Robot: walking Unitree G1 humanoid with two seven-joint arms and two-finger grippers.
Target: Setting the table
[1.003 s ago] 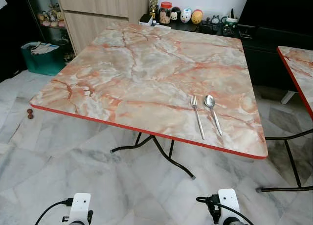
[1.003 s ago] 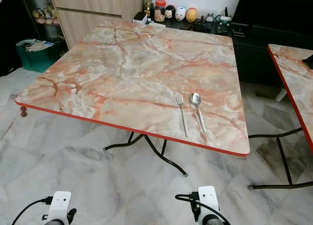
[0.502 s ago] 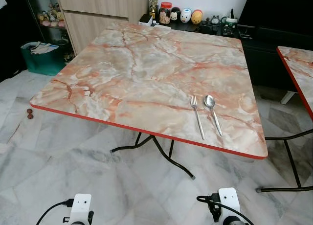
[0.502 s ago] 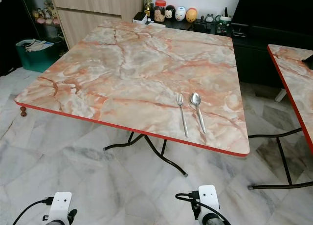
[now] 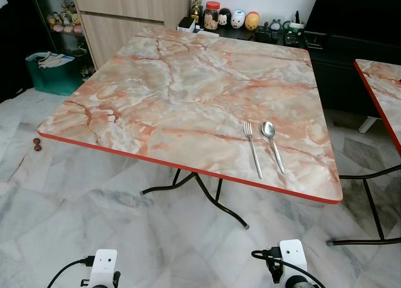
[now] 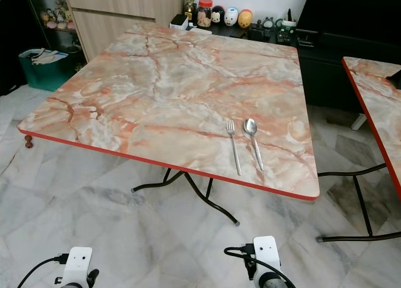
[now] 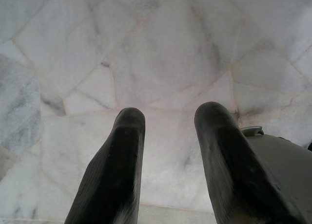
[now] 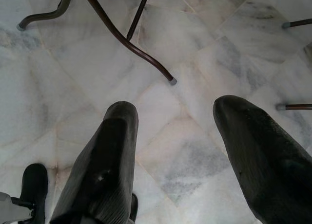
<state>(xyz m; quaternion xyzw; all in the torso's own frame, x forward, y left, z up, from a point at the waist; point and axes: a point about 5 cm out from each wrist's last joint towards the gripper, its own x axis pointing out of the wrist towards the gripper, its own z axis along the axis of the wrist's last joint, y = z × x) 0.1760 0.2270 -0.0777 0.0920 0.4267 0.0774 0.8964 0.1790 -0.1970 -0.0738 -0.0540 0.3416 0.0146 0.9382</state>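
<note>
Silver metal fork [image 5: 252, 149] and spoon [image 5: 272, 144] lie side by side near front-right edge of pink marbled red-rimmed bench [image 5: 188, 94]. Left hand [image 7: 168, 118] and right hand [image 8: 175, 112] hang low over white marble floor [image 5: 94, 206], fingers apart, holding nothing.

Bright, even daylight; the worktop [image 5: 188, 94] looks sharp with soft sheen, the floor [image 7: 161, 53] pale, and fingers [image 8: 102, 160] slightly blurred close up.

A fork [image 5: 252, 149] and a spoon [image 5: 272, 144] are lying side by side on the bench [image 5: 188, 94], near its front right corner, the spoon lying right of the fork. Jars and figurines [image 5: 229, 19] are standing behind the bench.
</note>
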